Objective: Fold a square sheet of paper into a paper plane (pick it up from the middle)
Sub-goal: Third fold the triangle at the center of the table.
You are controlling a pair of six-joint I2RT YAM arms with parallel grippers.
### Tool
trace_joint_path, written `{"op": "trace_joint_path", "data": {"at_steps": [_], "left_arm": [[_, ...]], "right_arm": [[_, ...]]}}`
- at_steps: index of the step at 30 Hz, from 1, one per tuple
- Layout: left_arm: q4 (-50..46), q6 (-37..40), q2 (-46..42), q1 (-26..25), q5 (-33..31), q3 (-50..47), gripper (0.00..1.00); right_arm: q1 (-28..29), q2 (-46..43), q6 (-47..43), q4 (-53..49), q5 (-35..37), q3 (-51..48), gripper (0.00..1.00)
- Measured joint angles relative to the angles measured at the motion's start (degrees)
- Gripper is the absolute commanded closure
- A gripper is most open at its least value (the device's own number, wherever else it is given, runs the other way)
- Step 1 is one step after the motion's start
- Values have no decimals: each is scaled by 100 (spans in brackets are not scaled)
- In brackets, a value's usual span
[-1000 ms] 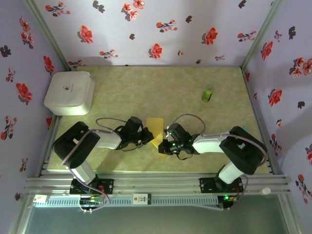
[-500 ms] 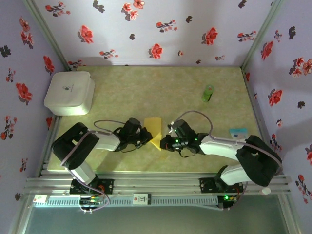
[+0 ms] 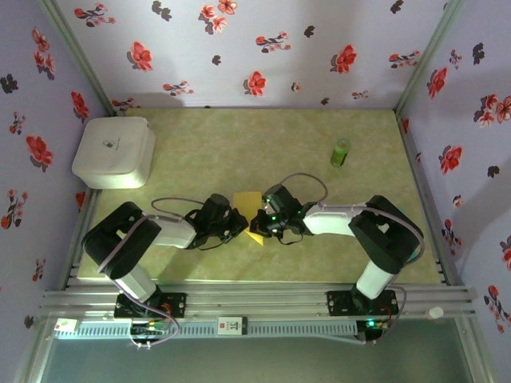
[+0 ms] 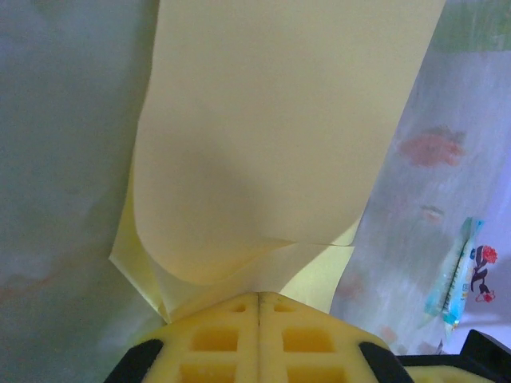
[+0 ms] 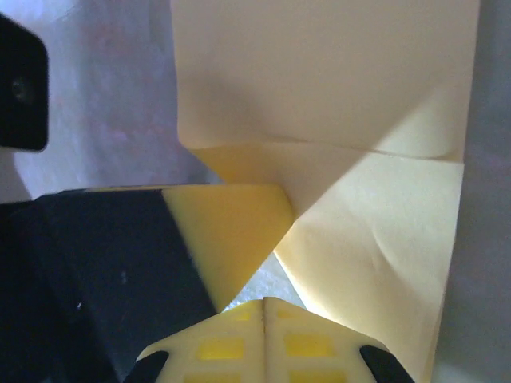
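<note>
The square sheet of paper is bright yellow, partly folded, and lies at the table's near middle between both grippers. My left gripper is at its left edge. In the left wrist view the left gripper is shut, and curled layers of the sheet fan out from its tips. My right gripper is close against the sheet's near right side. In the right wrist view the right gripper is shut and empty, a sliver of table separating it from the creased sheet. The left gripper's fingertip touches the fold.
A white rounded box sits at the far left of the table. A small green cylinder stands at the far right. A blue packet lies beyond the paper in the left wrist view. Flowered walls close in three sides.
The right arm has swung left and brought its shut gripper up to the sheet, close to the left gripper. The left gripper has stayed at the paper's left edge.
</note>
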Motion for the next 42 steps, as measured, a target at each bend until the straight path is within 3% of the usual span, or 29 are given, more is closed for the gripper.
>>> {"op": "trace_joint_path", "data": {"at_steps": [15,18,25,42], "left_arm": [[-269,136,-94,0,-9,59,100],[-531,295,-260,0,-7,101,93],[-940,542,-787,-9,15,166,100],[-1196,566,-192,-118,184,570,100]], "right_arm": [[-68,111,94,533,-61,-468,99],[-68,111,92,549,-63,-476,99],[-74,111,90,546,-61,-474,99],[-79,114,85,544,-79,-474,99]]}}
